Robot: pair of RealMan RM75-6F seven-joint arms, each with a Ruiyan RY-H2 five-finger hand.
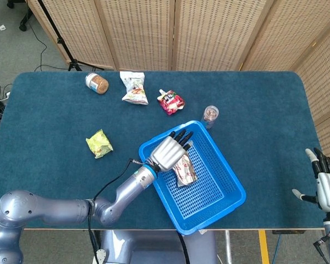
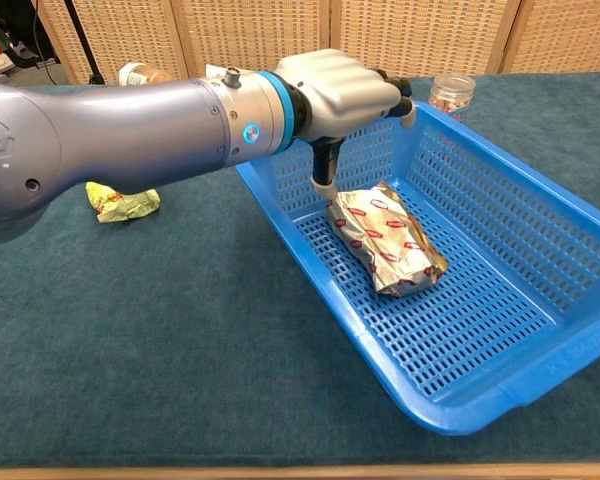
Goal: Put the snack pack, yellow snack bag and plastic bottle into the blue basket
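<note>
- Two hands show: the left hand [image 1: 168, 153] hangs over the far-left part of the blue basket [image 2: 540, 240], its arm reaching in from the lower left; the right hand [image 1: 328, 190] sits at the far right edge of the table [image 1: 49, 126], well apart from everything.
- Left hand: palm down, fingers [image 1: 181, 135] stretched toward the basket's far corner and spread, holding nothing; in the chest view the thumb [image 2: 324, 165] points straight down.
- Snack pack [image 2: 385, 238]: lies flat on the basket floor, just under and beside the thumb tip. Whether the thumb touches its upper end I cannot tell.
- Its long axis runs diagonally, from the end by the thumb toward the basket's near right side.
- Right hand: level, fingers straight and apart, empty.
- Yellow bag [image 1: 99, 143]: on the table left of the basket, apart from it.
- Bottle [image 1: 210, 115]: upright just beyond the basket's far corner.
- Jar [image 1: 97, 83], white packet [image 1: 134, 88] and red pouch [image 1: 170, 102]: lined along the far side of the table.
</note>
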